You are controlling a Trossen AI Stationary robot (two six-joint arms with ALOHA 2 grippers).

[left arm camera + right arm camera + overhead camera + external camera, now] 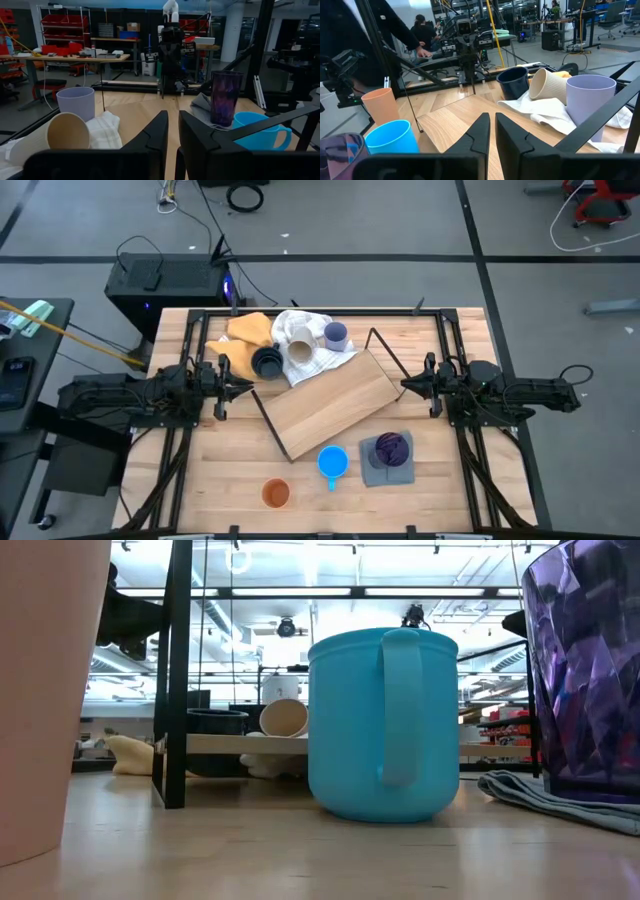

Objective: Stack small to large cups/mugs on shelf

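Both arms are held up at the sides of the bench, and neither is holding anything. The left gripper [243,387] is hanging at the left edge of the bench, fingers drawn in to a narrow slit, pointing across at the shelf [330,402]. The right gripper [406,385] is mirroring it from the right edge, its fingers [479,131] likewise nearly together with just a thin gap showing.

The shelf is lying tilted across the middle of the bench, its black wire frame [385,352] sticking up at the far right corner of the board.

All 6 cups are sitting off the shelf. Along the far edge of the bench, on the white cloth [300,330], the lavender cup [336,334] is standing upright and the beige cup [299,351] is lying on its side, mouth facing the front of the bench. The dark navy mug [267,362] is resting just beside the beige one, next to the yellow cloth [248,329].

Near the front edge, the bright blue mug [333,462] is standing upright with its handle pointing toward the front. Just to its right, the purple cup [391,447] is standing on the grey cloth [384,472]. The orange cup [275,494] is standing alone at the front, left of the blue mug.
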